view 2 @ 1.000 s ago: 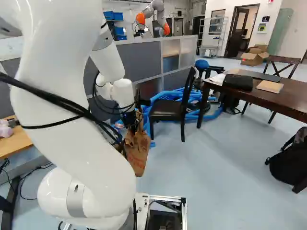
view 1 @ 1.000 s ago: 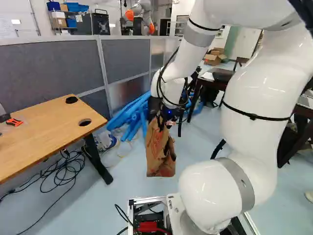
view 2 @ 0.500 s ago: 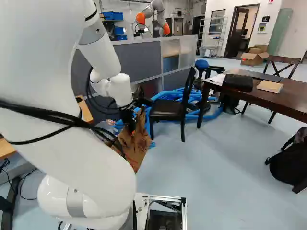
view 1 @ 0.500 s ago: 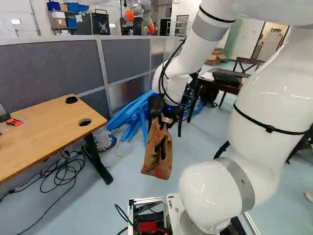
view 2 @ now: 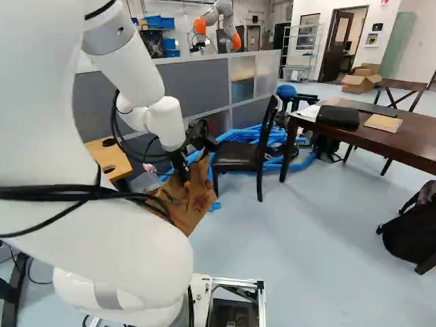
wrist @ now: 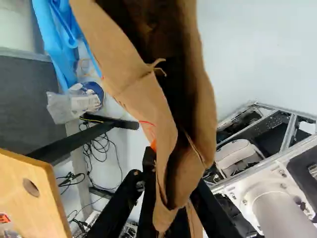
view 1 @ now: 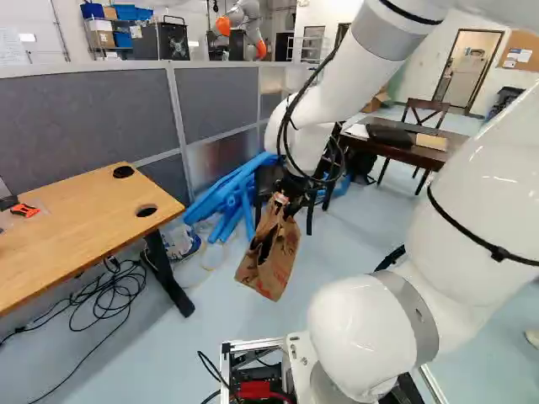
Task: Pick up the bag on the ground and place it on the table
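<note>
Pale floor (view 2: 306, 238); bag (view 1: 269, 257) hangs above it, mouth open, its paper pinched between the fingers of the gripper (view 1: 282, 202); bag slants more than half a second ago, foot swung toward the desk (view 1: 84, 223); arm (view 1: 488, 160) has shifted against its foot joint (view 1: 362, 337), scene fixed, so base unmoved; pick-up looks done, placing remains; desk or dark table (view 2: 388, 143) as goal, cannot tell; swing could spoil a landing.

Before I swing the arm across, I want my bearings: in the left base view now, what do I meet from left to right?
Wooden table → paper bag → dark table → cork board.
</note>
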